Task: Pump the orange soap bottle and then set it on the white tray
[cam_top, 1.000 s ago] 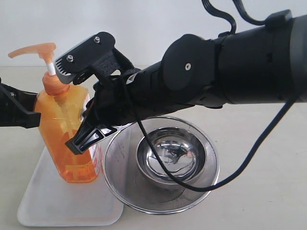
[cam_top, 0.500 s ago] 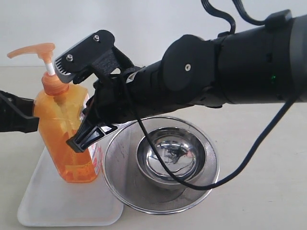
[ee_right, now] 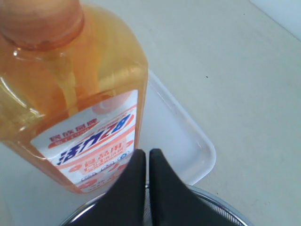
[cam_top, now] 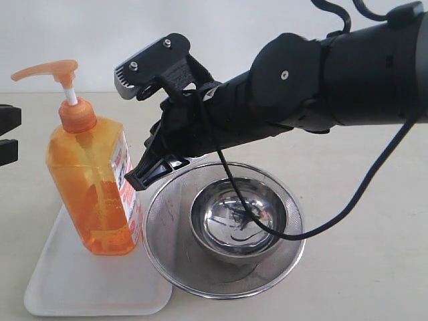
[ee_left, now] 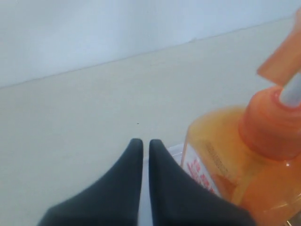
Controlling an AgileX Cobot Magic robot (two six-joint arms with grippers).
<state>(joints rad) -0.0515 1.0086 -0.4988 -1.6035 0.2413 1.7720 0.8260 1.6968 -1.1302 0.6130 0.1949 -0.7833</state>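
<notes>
In the exterior view we are seeing the orange soap bottle [cam_top: 90, 194] standing upright on the white tray [cam_top: 80, 291], over towards the tray's far right part; its pump head is pointing left. The right gripper [cam_top: 136, 180] is hanging low beside the bottle's labelled right side, its jaws pressed together on nothing; we cannot tell whether its tips are grazing the label. Only a sliver of the left gripper [cam_top: 7, 134] is showing at the left edge, clear of the bottle. The steel strainer [cam_top: 167, 227] is sitting just right of the tray, with a bowl [cam_top: 214, 234] inside it.

In the left wrist view we are looking along the left gripper [ee_left: 142, 143]; its fingers are lying almost together with only a slit between them, gripping nothing. The bottle [ee_left: 221, 160] is rising off to one side of the tips and apart from them, with bare table [ee_left: 94, 108] beyond.

In the right wrist view the right gripper [ee_right: 143, 153] is closed and empty, its tips sitting just at the lower edge of the bottle's [ee_right: 70, 94] label; the bottle is outside the jaws and is resting on the tray [ee_right: 183, 136].
</notes>
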